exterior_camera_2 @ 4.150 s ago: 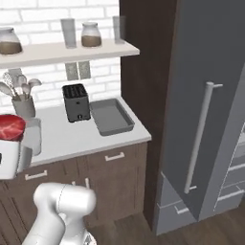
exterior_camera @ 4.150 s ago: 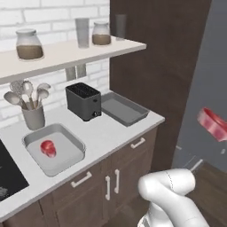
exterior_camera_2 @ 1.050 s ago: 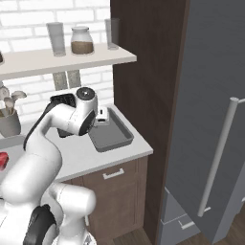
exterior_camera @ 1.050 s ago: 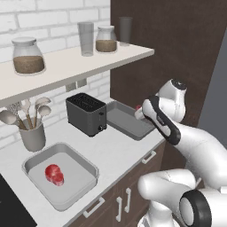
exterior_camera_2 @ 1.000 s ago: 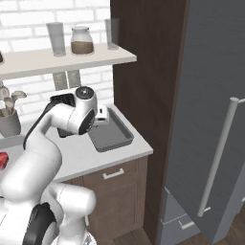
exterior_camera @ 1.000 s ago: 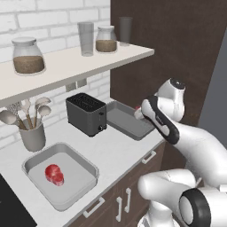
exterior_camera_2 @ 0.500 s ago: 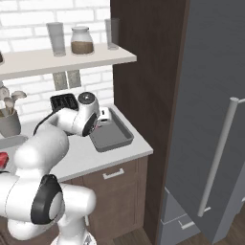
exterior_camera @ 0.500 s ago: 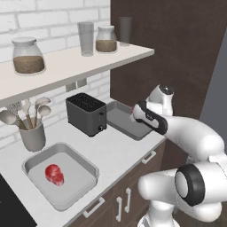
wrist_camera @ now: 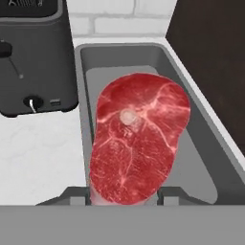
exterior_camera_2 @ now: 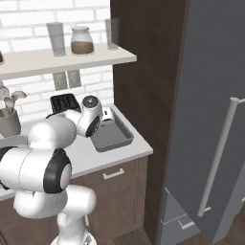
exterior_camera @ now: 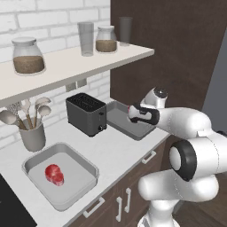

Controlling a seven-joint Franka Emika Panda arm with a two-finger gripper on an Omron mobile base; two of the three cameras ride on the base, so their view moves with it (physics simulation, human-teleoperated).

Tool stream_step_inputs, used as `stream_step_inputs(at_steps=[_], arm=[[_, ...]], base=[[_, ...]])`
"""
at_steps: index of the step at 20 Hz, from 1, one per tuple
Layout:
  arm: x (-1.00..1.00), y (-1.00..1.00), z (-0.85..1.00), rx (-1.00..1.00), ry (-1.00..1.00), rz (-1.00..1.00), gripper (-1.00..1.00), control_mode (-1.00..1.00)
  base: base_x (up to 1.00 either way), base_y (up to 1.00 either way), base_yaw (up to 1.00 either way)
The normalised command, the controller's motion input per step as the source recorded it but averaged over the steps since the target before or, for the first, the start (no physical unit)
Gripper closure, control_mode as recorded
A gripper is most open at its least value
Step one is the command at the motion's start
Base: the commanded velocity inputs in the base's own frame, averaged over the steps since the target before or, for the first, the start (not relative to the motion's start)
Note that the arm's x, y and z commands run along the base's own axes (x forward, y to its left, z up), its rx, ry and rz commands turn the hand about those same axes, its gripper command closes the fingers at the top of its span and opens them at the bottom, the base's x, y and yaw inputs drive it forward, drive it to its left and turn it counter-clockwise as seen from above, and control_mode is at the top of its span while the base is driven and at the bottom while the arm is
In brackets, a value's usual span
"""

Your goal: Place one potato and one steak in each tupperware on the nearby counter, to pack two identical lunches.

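Red meat showed in the left base view: one steak [exterior_camera: 54, 174] lay in the light grey tupperware [exterior_camera: 87, 160] at the lower left of the frame, on the pale counter [exterior_camera: 116, 150]. Right of centre, the white arm reached across with its gripper [exterior_camera: 131, 112] held over the darker grey tupperware [exterior_camera: 116, 116], which sat just beside the black toaster [exterior_camera: 86, 113]. A sliver of red peeked out at the gripper's tip. A cup of utensils [exterior_camera: 31, 131] stood at the left edge, and jars lined the shelf [exterior_camera: 75, 62] above.

From the right base view, the arm filled the left half of the frame, its hand bent down over the dark tupperware [exterior_camera_2: 115, 139] near the middle, close to the tall brown cabinet [exterior_camera_2: 143, 72]. The toaster [exterior_camera_2: 63, 102] peeked out behind the arm, and the jaws themselves were too hidden to read there.

Through the hand view, a second steak [wrist_camera: 136, 136] sat in the centre of the frame, pinched at its lower end between the closed-in fingers of the gripper [wrist_camera: 123, 195]. It hung above the floor of the dark tupperware [wrist_camera: 206, 143], with the toaster [wrist_camera: 36, 62] at the upper left.
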Motion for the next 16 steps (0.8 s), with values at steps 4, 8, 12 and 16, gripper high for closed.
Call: stream_step_inputs(at_steps=[4,8,12,16], arm=[[0.03,-0.02,0.44,0.07,0.00,0.06,-1.00,-1.00],[-0.06,0.00,0.39,0.15,0.00,0.11,-1.00,-1.00],[-0.13,-0.01,0.25,0.00,0.00,0.12,-1.00,-1.00],[-0.61,-0.06,0.13,-0.13,0.00,0.21,-1.00,-1.00]], base=[[0.00,0.00,0.00],[0.00,0.00,0.00],[0.00,0.00,0.00],[0.00,0.00,0.00]])
